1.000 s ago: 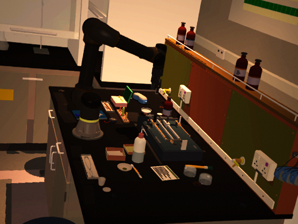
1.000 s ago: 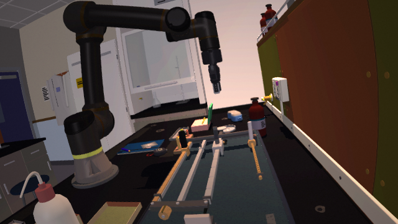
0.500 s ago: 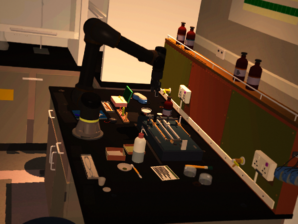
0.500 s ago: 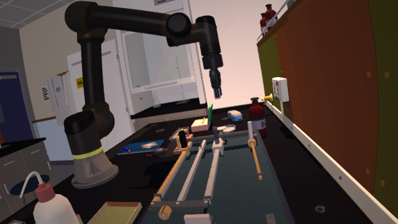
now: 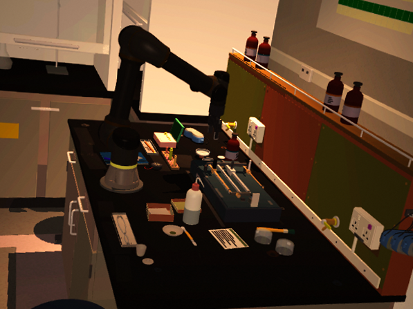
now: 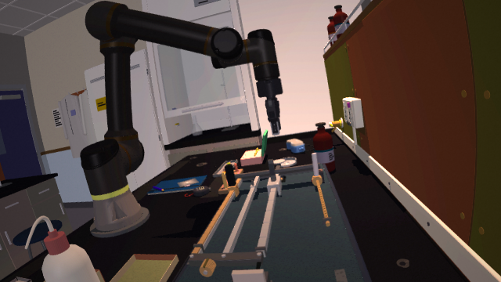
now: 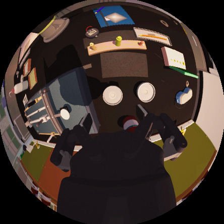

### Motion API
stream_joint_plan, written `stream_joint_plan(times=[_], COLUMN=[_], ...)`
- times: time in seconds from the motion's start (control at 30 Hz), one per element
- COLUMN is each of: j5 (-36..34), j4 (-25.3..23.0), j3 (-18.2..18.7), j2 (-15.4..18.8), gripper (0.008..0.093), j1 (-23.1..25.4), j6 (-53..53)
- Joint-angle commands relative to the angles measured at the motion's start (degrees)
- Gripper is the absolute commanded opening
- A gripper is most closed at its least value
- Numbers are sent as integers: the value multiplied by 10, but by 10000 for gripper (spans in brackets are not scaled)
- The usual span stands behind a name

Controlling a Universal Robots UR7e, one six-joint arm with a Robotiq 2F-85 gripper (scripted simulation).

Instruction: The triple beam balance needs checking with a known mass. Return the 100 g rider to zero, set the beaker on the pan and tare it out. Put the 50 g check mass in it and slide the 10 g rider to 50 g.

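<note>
My gripper is open and empty, hanging well above the bench beyond the far end of the triple beam balance. The balance's pan is bare. Its three beams run toward the near end, with riders close to the pan end. Two round white dishes lie on the bench below me. A wooden block with small weights sits left of the balance. I cannot tell which item is the beaker.
The brown reagent bottle stands to the right of the gripper, by the backsplash rail. A weight box with a green lid, a blue-white device and a wash bottle are nearby.
</note>
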Motion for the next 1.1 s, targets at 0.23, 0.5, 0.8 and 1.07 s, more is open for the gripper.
stream_joint_plan(times=[0.23,0.5,0.8,1.07], j5=[0,0,0,0], j4=[-30,-63,-99,-130], j3=[17,34,51,64], j2=[13,28,48,66], gripper=[934,934,934,934], j1=[0,0,0,0], j6=[0,0,0,0])
